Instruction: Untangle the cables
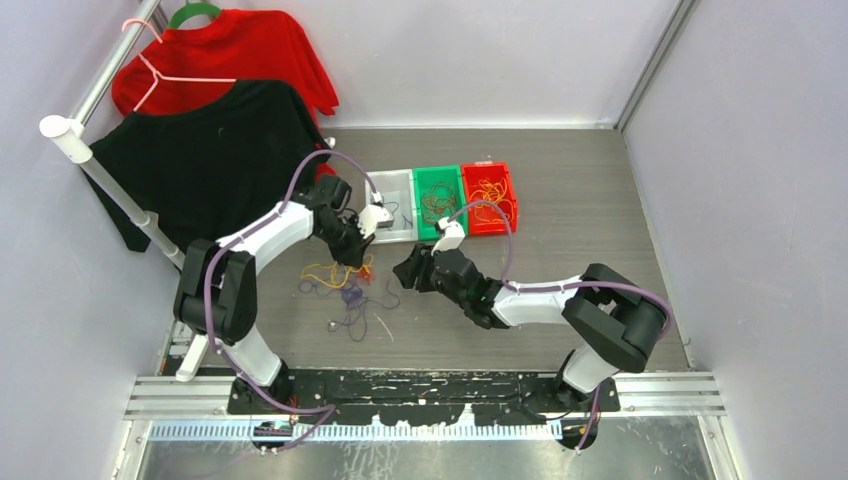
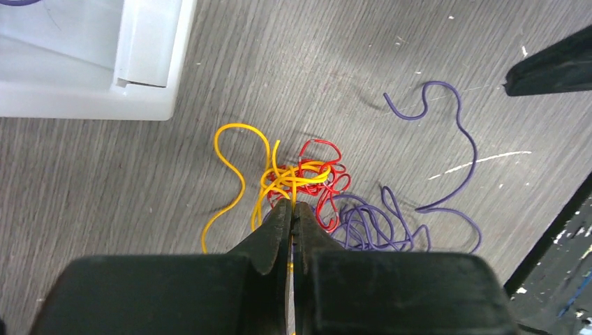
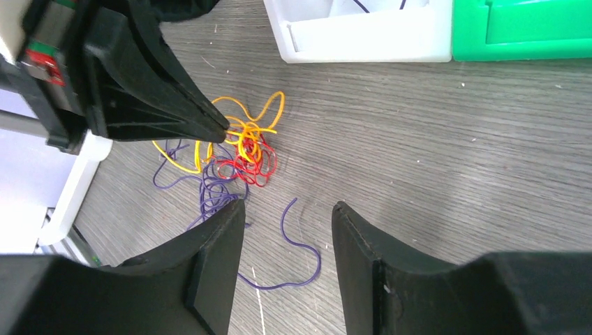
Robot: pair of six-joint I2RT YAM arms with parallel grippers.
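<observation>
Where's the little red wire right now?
In the left wrist view the red wire lies on the table just beyond the left gripper, knotted between the orange wire and the purple wire.

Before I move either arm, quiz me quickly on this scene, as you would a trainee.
1. True or false: the right gripper is open.
2. The left gripper is shut on which cable? A purple, B yellow, C red.
3. Fill in: the bin nearest the tangle is ___.
Key: 1 true. 2 B, the yellow cable. 3 white.
</observation>
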